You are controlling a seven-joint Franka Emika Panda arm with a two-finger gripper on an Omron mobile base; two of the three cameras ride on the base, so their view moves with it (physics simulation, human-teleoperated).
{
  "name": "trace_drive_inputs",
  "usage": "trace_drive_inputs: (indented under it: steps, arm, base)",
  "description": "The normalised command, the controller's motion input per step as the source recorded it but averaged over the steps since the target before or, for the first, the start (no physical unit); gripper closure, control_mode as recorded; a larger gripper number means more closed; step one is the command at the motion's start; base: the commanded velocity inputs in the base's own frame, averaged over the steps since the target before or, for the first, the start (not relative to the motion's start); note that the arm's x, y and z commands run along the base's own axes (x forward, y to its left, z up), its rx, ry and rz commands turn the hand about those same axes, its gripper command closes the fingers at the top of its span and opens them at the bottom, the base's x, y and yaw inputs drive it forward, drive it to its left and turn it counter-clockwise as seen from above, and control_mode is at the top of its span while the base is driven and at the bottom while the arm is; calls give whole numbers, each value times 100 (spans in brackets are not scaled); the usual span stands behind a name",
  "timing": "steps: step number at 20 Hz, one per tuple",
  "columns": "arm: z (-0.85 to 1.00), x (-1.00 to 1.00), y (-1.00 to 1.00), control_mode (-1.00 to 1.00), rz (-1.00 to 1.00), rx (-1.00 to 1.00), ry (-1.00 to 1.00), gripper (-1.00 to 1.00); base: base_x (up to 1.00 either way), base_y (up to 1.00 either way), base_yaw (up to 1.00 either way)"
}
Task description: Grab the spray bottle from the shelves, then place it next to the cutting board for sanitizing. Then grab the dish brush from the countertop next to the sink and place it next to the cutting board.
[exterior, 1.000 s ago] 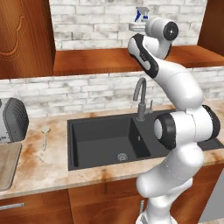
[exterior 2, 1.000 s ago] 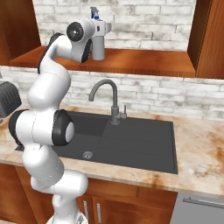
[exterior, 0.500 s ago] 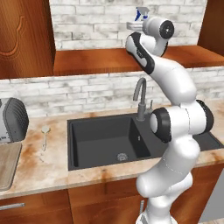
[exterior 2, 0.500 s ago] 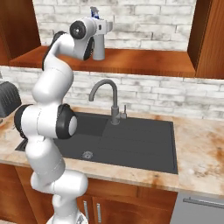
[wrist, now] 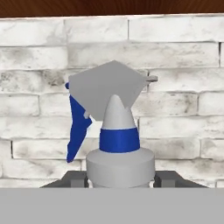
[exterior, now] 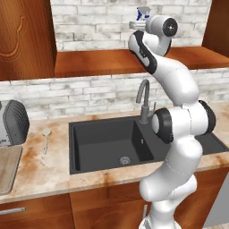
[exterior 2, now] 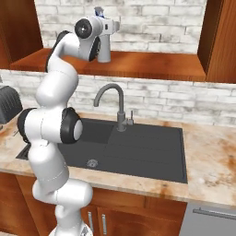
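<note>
The white arm reaches way up to the shelves (exterior: 98, 62), a long red-brown wooden board under the white brick wall. The spray bottle (exterior 2: 104, 44) stands up straight on that board. From the right side you can see its smooth grey round body. From the left side the arm hides most of it, and just the blue and pale top pokes out above the hand.

The hand view looks at the bottle from very close. Its top is a pale grey pointy cap with a blue trigger hanging down on the left, a blue ring around the neck, and a round grey shoulder below. The gripper (wrist: 120, 180) has one dark finger tip on each side of that shoulder, right up against the bottle. I cannot tell if they are squeezing it or just sitting beside it.

Down below is the countertop (exterior: 49, 172), beige stone with orange blotches. The sink (exterior 2: 133, 150) is dark and boxy, with a curved grey faucet at the far edge. The left side view also shows the dish brush (exterior: 45, 136), thin and pale with a round head, lying left of the sink. The cutting board (exterior: 8, 167), flat light wood, sits at the left edge.
</note>
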Motion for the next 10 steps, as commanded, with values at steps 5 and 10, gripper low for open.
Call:
trace_drive_inputs:
  steps: [5,10]
  arm:
    - [0,-53,-3,-100,0,3,1,100]
    - [0,-100,-6,-100,0,7,0,100]
  base:
    - [0,0,0]
    - [0,0,0]
